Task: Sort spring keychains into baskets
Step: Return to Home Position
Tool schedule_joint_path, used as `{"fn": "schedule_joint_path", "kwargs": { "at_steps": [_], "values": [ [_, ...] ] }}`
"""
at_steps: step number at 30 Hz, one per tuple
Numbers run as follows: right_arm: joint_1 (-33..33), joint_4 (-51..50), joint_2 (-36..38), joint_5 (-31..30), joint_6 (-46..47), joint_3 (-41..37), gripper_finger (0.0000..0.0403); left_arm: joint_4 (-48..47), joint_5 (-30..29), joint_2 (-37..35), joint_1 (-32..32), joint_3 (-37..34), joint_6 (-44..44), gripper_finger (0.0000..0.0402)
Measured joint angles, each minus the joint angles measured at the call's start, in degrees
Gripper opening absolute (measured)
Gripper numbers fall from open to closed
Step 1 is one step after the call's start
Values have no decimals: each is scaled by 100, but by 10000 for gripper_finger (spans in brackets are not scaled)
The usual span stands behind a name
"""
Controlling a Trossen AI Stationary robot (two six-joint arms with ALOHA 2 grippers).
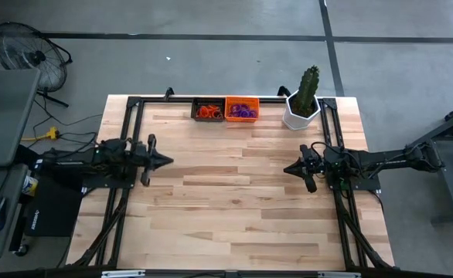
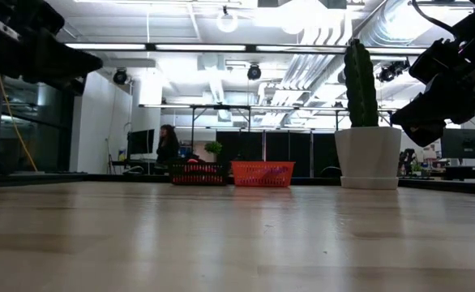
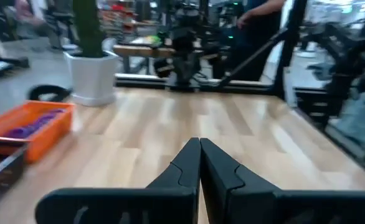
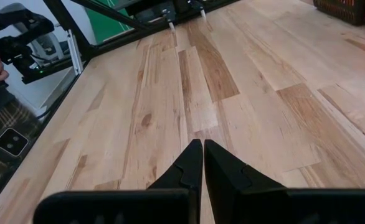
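Observation:
Two small mesh baskets stand side by side at the table's far edge. The black basket [image 1: 207, 110] holds orange spring keychains [image 1: 206, 113]; the orange basket [image 1: 242, 109] holds purple ones [image 1: 243, 111]. Both baskets also show in the low view, black [image 2: 197, 173] and orange [image 2: 263, 173]. My left gripper [image 1: 167, 161] hovers shut over the table's left side, far from the baskets. My right gripper [image 1: 287, 169] hovers shut over the right side. The wrist views show each pair of fingers closed together, left [image 3: 199, 149] and right [image 4: 203, 148], with nothing between them.
A white hexagonal pot with a green cactus [image 1: 302, 108] stands at the far right, next to the orange basket. A black frame [image 1: 134, 116] runs along the table's far edge and sides. Bare wood [image 1: 226, 193] lies between the arms. A person [image 2: 169, 146] stands in the room beyond.

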State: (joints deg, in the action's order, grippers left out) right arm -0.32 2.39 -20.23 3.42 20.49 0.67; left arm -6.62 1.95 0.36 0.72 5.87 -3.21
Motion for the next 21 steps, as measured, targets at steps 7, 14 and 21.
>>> {"fn": "schedule_joint_path", "kwargs": {
  "at_steps": [7, 14, 21],
  "values": [
    [0, -2, 0, -2, 0, 0, 12, 741, 28, 4, -1, -490, 41, 0],
    [0, 6, 0, -2, 0, 0, 12, 754, -130, 4, 1, -498, 154, 0],
    [0, 0, 0, 0, 0, 0, 12, 735, -115, 7, 1, -507, 143, 0]
  ]
}}
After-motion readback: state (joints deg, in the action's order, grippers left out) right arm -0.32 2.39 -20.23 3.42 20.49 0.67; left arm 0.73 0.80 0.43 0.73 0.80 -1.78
